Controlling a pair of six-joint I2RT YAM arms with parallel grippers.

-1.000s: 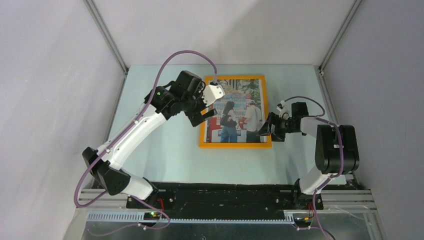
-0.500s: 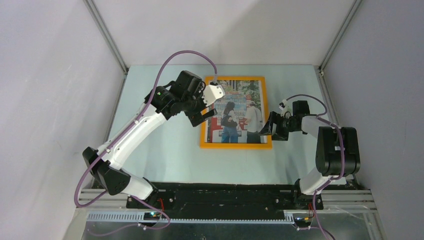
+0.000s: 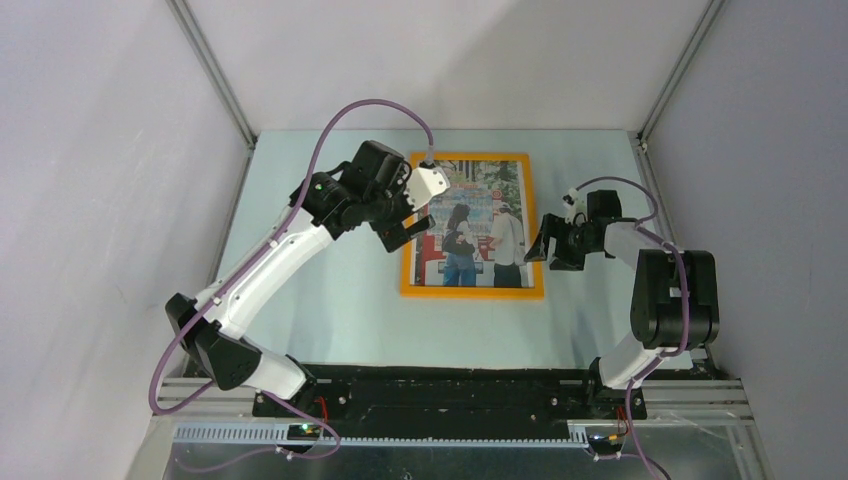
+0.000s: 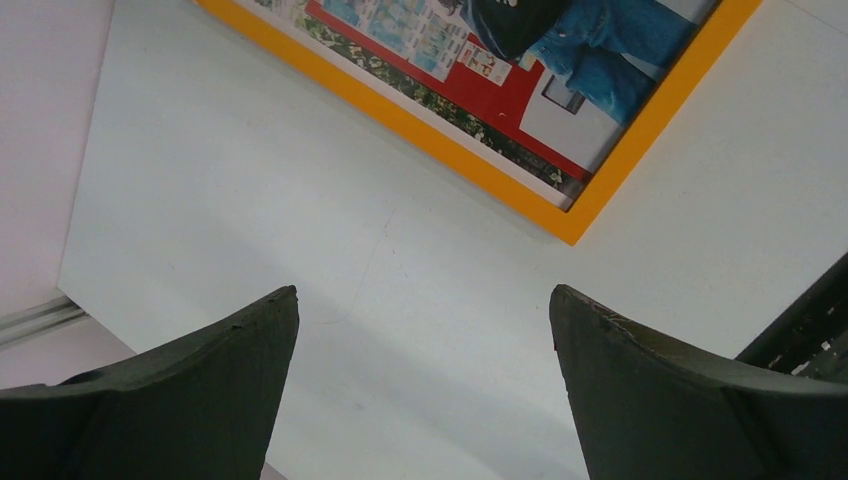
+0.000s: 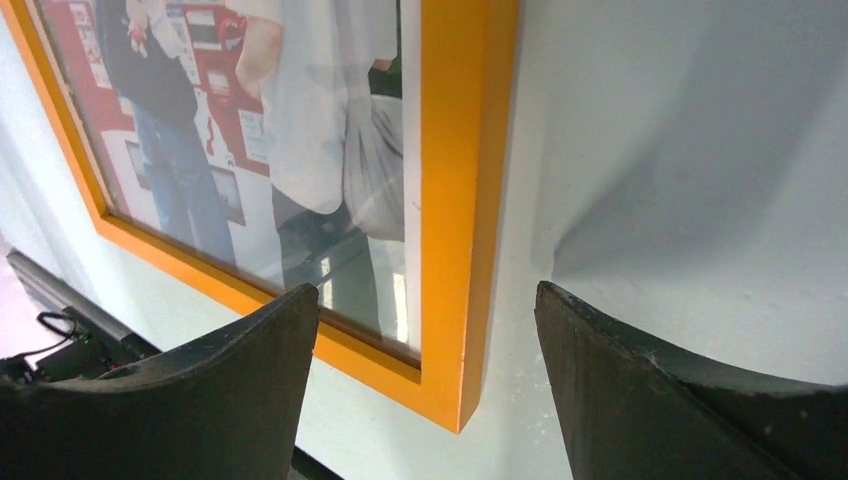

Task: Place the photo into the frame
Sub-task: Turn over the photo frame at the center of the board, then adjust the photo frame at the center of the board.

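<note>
The orange frame (image 3: 472,292) lies flat in the middle of the table with the photo (image 3: 480,225) inside it, picture side up. My left gripper (image 3: 412,232) is open and empty over the frame's left edge; its wrist view shows the frame's corner (image 4: 575,225) and photo (image 4: 440,50) ahead. My right gripper (image 3: 548,250) is open and empty just right of the frame's right edge. The right wrist view shows the frame's right rail (image 5: 455,200) and the photo (image 5: 230,130) under glare, between the open fingers (image 5: 230,390).
The pale table surface (image 3: 320,300) is walled in by white panels on the left, back and right. A black rail (image 3: 450,390) carrying the arm bases runs along the near edge. A purple cable (image 3: 350,115) loops above the left arm.
My right gripper has drawn back to the right and slightly farther away, off the frame's right edge. The left arm and the frame have not moved.
</note>
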